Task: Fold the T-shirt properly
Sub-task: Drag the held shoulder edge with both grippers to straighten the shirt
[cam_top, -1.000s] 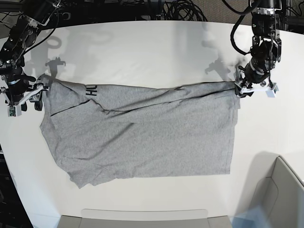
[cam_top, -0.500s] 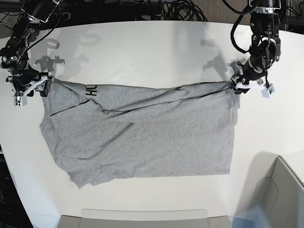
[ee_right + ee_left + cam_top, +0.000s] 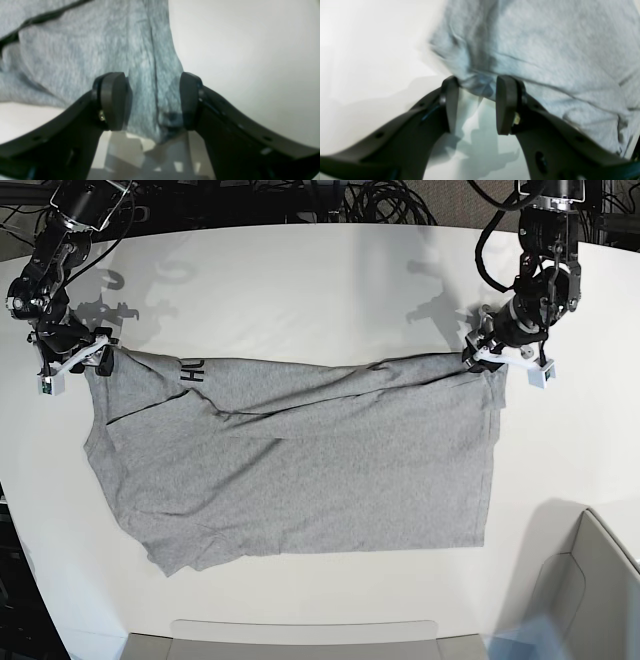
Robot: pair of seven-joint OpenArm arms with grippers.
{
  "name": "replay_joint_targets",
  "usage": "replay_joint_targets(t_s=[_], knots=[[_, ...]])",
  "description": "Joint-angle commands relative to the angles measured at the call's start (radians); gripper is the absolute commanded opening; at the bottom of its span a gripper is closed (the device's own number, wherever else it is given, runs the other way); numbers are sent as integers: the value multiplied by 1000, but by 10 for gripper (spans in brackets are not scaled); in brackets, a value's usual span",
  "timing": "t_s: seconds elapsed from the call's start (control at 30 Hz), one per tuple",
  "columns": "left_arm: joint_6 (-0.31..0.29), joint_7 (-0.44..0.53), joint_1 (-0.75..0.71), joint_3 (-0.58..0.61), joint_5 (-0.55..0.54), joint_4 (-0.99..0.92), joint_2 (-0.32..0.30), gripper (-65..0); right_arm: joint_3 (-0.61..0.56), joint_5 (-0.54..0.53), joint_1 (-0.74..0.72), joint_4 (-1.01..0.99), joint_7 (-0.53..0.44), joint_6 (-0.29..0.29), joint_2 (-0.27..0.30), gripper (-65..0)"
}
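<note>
The heather-grey T-shirt point(image 3: 300, 460) lies spread on the white table point(image 3: 300, 280), its far edge folded over, with black lettering point(image 3: 192, 370) showing near the left corner. My left gripper point(image 3: 497, 358) is at the shirt's far right corner. In the left wrist view it point(image 3: 477, 83) is open, with a bunch of the cloth point(image 3: 545, 50) between the jaw tips. My right gripper point(image 3: 82, 360) is at the far left corner. In the right wrist view it point(image 3: 151, 100) is open and straddles the shirt's edge point(image 3: 75, 50).
A grey bin point(image 3: 590, 590) stands at the front right corner. A grey tray edge point(image 3: 300, 635) runs along the front. Black cables point(image 3: 370, 200) lie behind the table's far edge. Bare table lies beyond the shirt.
Both grippers have moved toward the table's far side and slightly inward, the right one more. The shirt's far edge and corners stay in place.
</note>
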State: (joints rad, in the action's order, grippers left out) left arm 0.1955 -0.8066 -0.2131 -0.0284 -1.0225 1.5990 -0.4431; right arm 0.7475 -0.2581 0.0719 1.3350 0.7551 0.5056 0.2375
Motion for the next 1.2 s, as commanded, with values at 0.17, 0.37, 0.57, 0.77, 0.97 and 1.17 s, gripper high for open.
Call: replay_joint_targets(t_s=[0.17, 0.37, 0.57, 0.77, 0.97, 1.17], knots=[[2, 8, 25, 34, -8, 4, -10, -536, 2, 38, -5, -1, 16, 14, 26, -393], [-3, 6, 34, 31, -14, -78, -10, -650, 13, 158, -28, -1, 16, 14, 27, -607], [-3, 8, 25, -40, -15, -76, -9, -650, 7, 208, -27, 1, 16, 14, 46, -631], [-4, 8, -42, -86, -17, -19, -10, -650, 13, 214, -4, 8, 16, 138, 43, -631], [-4, 17, -145, -90, -15, 67, -10, -650, 53, 213, 56, 18, 16, 173, 35, -631], [-4, 19, -243, -109, -11, 108, -10, -650, 54, 208, 159, 102, 16, 175, -3, -632]])
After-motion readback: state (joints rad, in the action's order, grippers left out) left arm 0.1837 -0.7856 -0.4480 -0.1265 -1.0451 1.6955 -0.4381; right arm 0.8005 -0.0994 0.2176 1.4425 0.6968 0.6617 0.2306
